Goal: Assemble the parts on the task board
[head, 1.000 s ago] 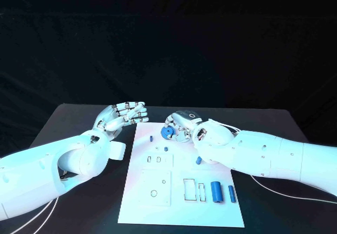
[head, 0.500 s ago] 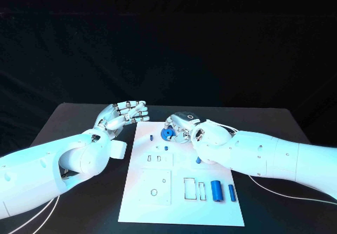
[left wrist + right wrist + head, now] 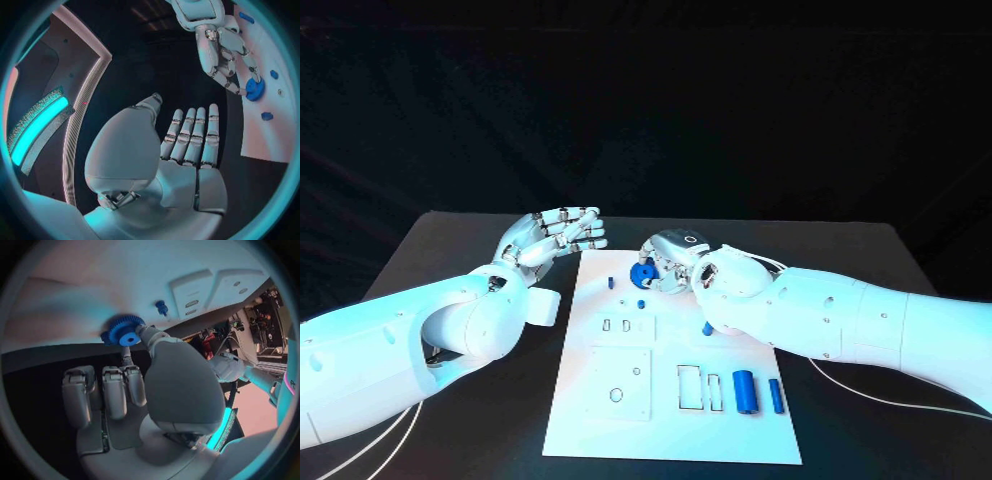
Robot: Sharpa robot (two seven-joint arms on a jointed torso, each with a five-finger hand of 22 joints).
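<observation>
Currently I see the right hand (image 3: 678, 258) pinching a blue gear (image 3: 643, 271) over the board's (image 3: 617, 420) far end. The left hand (image 3: 557, 236) hangs beside the board above the counter (image 3: 459, 250), fingers straight, holding nothing.

Blue parts on a white board, set on black.
A toothed blue plastic gear (image 3: 643, 271) (a paler blue hub at its centre) is seen against the flat white rectangular task board (image 3: 632, 400), where small blue cylindrical pegs (image 3: 744, 392) lie; the matte black table (image 3: 459, 250) is bordered by two silver many-fingered hands on white arms.
</observation>
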